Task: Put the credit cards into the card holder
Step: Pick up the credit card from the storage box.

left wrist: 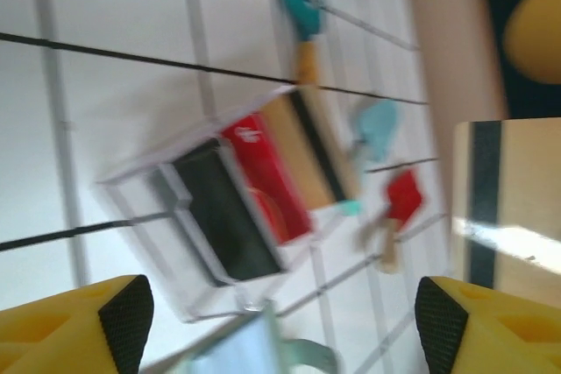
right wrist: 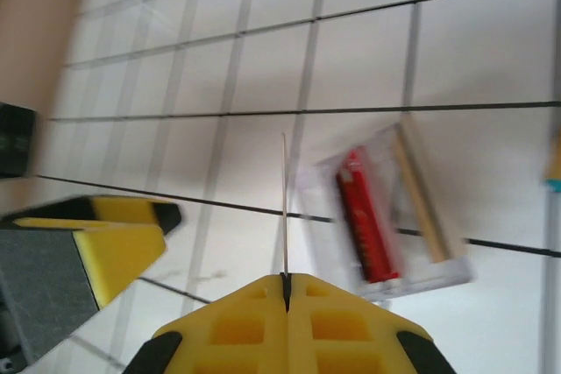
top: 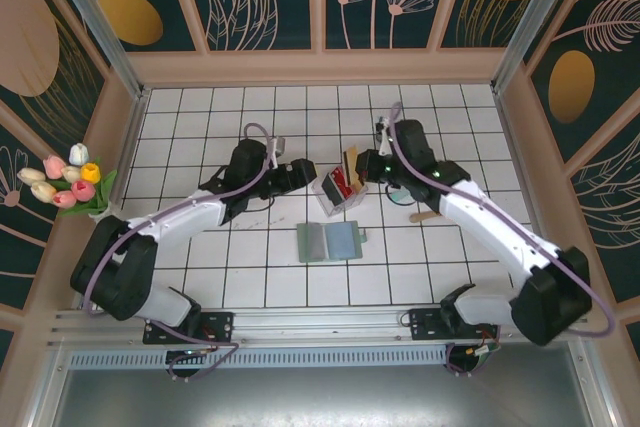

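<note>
The clear tray (top: pixel 338 190) holds several credit cards on edge: a black one (left wrist: pixel 223 216), a red one (left wrist: pixel 267 177) and a tan one (left wrist: pixel 307 151). The red card (right wrist: pixel 364 216) also stands in the tray in the right wrist view. My right gripper (right wrist: pixel 286 279) is shut on a thin card (right wrist: pixel 284 203) seen edge-on, raised above the tiles just right of the tray. My left gripper (left wrist: pixel 280 335) hangs open just short of the tray, with nothing between its fingers. The grey-green card holder (top: pixel 330 240) lies open and flat below the tray, its pale pocket (left wrist: pixel 237 352) near my left fingers.
Small toy garden tools lie beyond the tray: a teal rake (left wrist: pixel 302 6), a teal spade (left wrist: pixel 377 124) and a red spade (left wrist: pixel 403 199). A wooden-handled tool (top: pixel 425 215) lies right of the holder. Tulips (top: pixel 65 182) sit at the left wall.
</note>
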`<state>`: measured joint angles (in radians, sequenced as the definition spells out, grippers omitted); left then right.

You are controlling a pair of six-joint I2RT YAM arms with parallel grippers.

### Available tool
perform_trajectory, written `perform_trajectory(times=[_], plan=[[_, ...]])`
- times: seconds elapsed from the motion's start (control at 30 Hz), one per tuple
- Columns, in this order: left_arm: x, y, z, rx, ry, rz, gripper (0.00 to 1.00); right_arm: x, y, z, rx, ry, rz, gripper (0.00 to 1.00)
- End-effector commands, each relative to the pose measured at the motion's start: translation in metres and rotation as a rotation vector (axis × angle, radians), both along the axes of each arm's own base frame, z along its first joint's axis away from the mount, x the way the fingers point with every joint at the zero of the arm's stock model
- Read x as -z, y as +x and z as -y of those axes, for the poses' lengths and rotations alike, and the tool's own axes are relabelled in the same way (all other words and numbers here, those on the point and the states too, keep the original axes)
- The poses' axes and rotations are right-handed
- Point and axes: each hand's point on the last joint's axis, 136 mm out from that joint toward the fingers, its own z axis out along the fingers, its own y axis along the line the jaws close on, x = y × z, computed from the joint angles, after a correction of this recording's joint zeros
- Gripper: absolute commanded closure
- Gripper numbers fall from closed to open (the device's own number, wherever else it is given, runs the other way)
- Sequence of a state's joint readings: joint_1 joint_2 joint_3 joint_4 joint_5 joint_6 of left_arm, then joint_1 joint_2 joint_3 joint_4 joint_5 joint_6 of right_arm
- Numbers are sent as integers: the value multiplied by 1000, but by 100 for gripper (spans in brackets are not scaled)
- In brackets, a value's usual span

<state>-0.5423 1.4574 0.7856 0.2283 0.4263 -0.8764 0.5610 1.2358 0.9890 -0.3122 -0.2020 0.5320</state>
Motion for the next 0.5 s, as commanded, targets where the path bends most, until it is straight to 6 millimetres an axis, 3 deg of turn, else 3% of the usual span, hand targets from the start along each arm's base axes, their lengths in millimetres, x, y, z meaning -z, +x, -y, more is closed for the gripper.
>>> perform_trajectory(times=[0.0, 0.1, 0.2, 0.33, 0.47], plan=[[-41, -20, 24, 129, -263, 18, 19, -28, -18, -26, -83, 308, 3, 100], [-58, -32, 35, 181, -355, 31, 19, -33, -30, -31, -118, 397, -15, 100], [-61, -37, 43, 204, -364, 33, 23, -33, -34, -32, -135, 419, -27, 100], [-66, -41, 42, 208, -418, 39, 34, -36, -30, -27, -136, 442, -27, 100], [-69, -43, 42, 215, -443, 44, 54, -37, -30, -27, -148, 473, -34, 100]])
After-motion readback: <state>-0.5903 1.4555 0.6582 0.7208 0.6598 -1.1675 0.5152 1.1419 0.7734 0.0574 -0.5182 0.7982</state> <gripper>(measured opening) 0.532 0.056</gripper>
